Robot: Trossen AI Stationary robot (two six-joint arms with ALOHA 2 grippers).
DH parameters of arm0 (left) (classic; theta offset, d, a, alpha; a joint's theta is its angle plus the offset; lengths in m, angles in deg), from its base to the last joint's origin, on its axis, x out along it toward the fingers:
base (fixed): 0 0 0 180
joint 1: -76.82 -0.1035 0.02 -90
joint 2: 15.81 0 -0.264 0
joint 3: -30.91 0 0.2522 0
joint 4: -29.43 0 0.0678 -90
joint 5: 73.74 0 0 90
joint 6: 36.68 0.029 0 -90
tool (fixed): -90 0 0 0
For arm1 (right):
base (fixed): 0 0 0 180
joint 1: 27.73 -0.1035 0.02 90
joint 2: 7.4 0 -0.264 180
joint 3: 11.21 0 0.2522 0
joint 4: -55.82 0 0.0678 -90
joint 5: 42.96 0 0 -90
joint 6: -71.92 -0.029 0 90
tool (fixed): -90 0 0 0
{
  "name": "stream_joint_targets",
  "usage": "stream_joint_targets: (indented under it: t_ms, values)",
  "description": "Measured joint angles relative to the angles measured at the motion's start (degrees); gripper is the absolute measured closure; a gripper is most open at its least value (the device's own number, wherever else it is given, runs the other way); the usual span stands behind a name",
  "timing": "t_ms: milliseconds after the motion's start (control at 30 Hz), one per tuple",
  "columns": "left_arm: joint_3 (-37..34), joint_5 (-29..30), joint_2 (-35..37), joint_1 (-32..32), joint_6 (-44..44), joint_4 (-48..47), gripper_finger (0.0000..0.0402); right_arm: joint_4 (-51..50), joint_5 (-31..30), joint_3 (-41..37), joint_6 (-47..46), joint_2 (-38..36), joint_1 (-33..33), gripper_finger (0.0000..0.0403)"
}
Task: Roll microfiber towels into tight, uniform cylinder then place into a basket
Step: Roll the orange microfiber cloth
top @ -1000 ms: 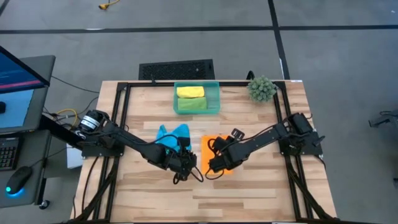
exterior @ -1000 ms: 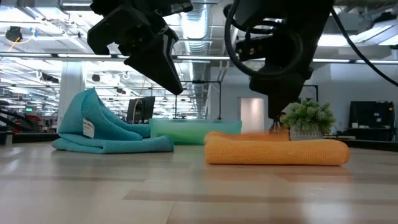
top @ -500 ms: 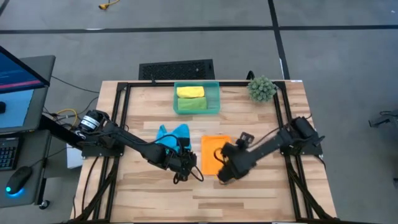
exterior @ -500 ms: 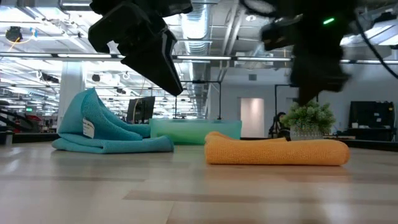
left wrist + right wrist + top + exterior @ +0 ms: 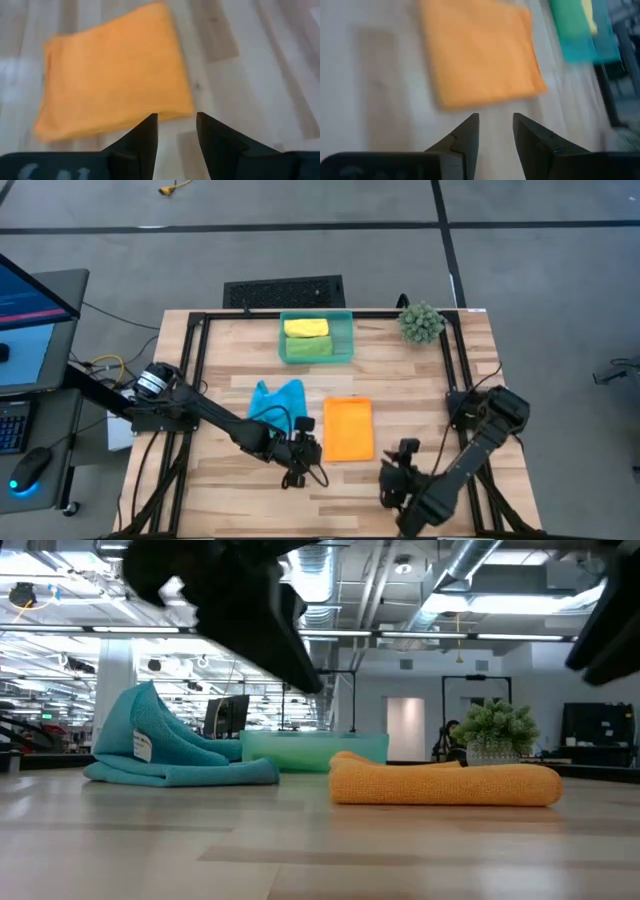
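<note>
The orange towel [image 5: 348, 429] lies folded into a flat rectangle at the table's middle; it also shows in the low view [image 5: 445, 783] and in both wrist views [image 5: 112, 80] [image 5: 480, 55]. My left gripper [image 5: 310, 453] hovers open just off its near left corner, fingers [image 5: 145, 137] apart with nothing between them. My right gripper [image 5: 390, 478] hovers open to the near right of the towel, pointing at it. A crumpled blue towel [image 5: 275, 400] lies left of the orange one. The teal basket [image 5: 345, 340] at the far middle holds a yellow [image 5: 306, 327] and a green towel [image 5: 305, 348].
A spiky green plant ball [image 5: 421, 323] stands at the far right corner. A black frame [image 5: 190, 380] runs along the table's sides. Bare wood lies along the near edge and to the right of the orange towel.
My right gripper has left the orange towel and swung a long way toward the table's near right, turning as it went. My left gripper has shifted a little toward the orange towel's near left corner. The orange towel stays flat where it was.
</note>
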Motion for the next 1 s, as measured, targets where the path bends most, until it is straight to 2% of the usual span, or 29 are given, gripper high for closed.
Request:
stream_joint_targets:
  t_ms: [67, 233, 333, 600, 767, 1000]
  values:
    - [0.1, -0.3, -2.0, 0.8, 2.1, 4.5, 0.0273, 2.4, -1.9, 0.0, 0.4, 0.0, -1.3, 0.0265]
    - [0.1, -0.8, -5.7, 2.2, 7.1, 6.9, 0.0273, 7.7, -2.1, 0.0, 0.1, 0.0, -1.7, 0.0265]
    - [0.0, -1.4, -6.5, 2.3, 7.2, 6.7, 0.0273, 10.2, -1.3, 0.0, 0.4, 0.0, -0.6, 0.0259]
    - [0.0, -1.7, -6.7, 2.1, 11.2, 11.1, 0.0269, 12.3, 3.4, 0.0, 2.6, 2.7, 2.5, 0.0211]
    - [0.0, -2.1, -7.1, 2.0, 12.8, 12.6, 0.0238, 13.8, 4.6, 0.0, 8.8, 7.1, 3.2, 0.0188]
    - [0.0, -1.7, -7.2, 1.3, 12.6, 12.5, 0.0189, 15.0, 4.6, 0.0, 12.4, 9.7, 5.7, 0.0195]
